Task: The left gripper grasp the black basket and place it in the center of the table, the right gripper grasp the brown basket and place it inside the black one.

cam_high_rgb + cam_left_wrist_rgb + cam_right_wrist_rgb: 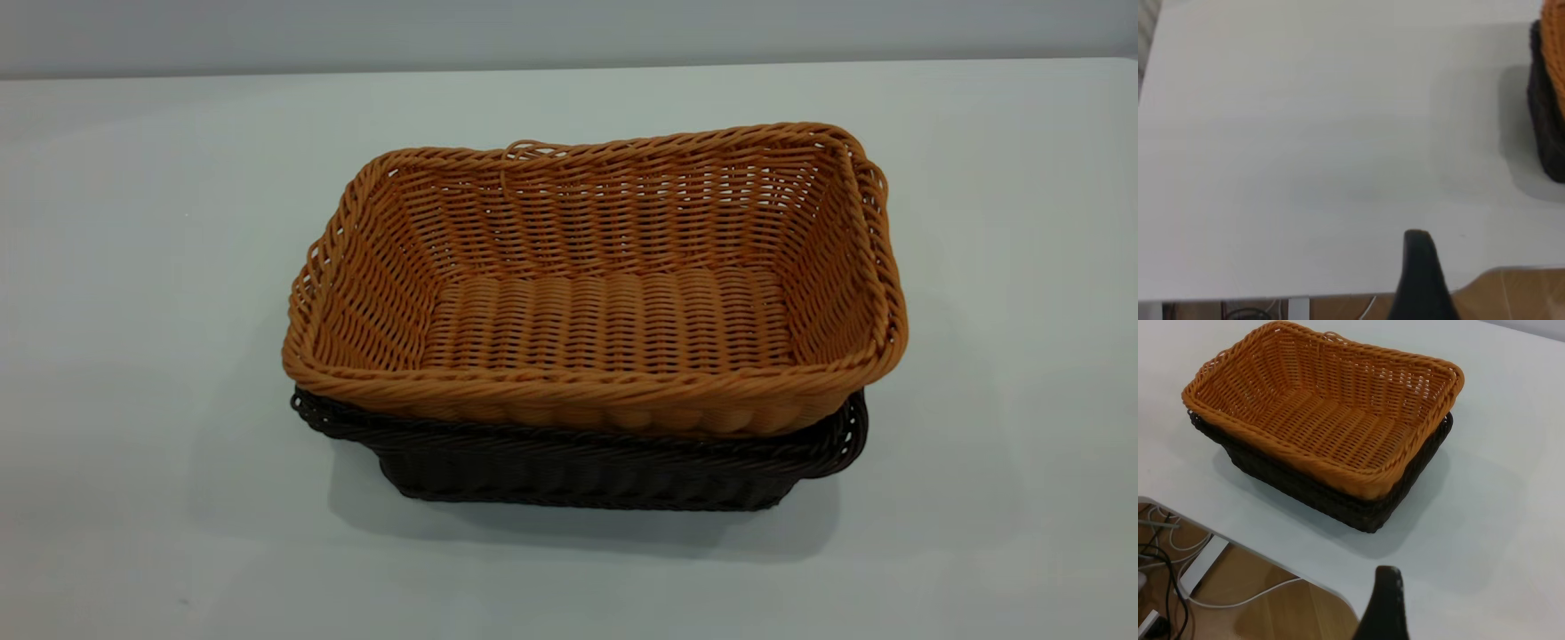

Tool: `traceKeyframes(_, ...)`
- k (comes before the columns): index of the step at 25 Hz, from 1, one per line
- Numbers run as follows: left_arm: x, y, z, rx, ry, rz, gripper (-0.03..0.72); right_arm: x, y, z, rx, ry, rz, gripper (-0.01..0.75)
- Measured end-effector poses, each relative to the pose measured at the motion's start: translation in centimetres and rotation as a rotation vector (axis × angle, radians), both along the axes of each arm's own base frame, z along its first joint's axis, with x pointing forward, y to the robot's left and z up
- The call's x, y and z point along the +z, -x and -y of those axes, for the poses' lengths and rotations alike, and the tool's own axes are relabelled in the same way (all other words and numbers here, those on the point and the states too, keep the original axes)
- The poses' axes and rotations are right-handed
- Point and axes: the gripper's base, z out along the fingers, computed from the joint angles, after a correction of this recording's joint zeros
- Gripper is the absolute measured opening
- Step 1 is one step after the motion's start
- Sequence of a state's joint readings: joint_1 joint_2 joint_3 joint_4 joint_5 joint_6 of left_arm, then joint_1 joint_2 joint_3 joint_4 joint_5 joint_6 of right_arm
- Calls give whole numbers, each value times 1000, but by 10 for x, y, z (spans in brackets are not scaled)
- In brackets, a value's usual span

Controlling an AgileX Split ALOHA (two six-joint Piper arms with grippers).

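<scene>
The brown basket point(605, 293) sits nested inside the black basket point(587, 471) near the middle of the table point(133, 267). Only the black basket's rim and lower wall show beneath it. In the right wrist view the brown basket point(1325, 407) rests in the black basket point(1338, 500), and a dark part of my right gripper point(1386, 600) hangs apart from them over the table's edge. In the left wrist view both baskets show only as a sliver, the black basket point(1546, 120) under the brown basket point(1555, 40). My left gripper point(1418, 267) is far from them, near a table edge. Neither gripper holds anything.
The table edge point(1218, 530) runs close to my right gripper, with wooden floor and cables point(1165, 567) below it. The left wrist view shows bare table point(1305, 147) and a strip of floor point(1511, 293) past its edge. Neither arm appears in the exterior view.
</scene>
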State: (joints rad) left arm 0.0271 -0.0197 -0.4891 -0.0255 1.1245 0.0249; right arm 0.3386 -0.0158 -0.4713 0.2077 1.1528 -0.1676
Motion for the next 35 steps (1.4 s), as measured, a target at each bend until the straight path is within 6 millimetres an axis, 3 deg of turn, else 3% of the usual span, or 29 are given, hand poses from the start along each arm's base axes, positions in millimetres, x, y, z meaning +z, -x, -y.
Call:
traceKeyframes(24,0,0,-2,44,17,3,475,0,0,-1,-12,-4,-2,592)
traceKeyframes(35,0,0,-2,44,17,3,475,-1,-6,9,-547,-4,-17,592)
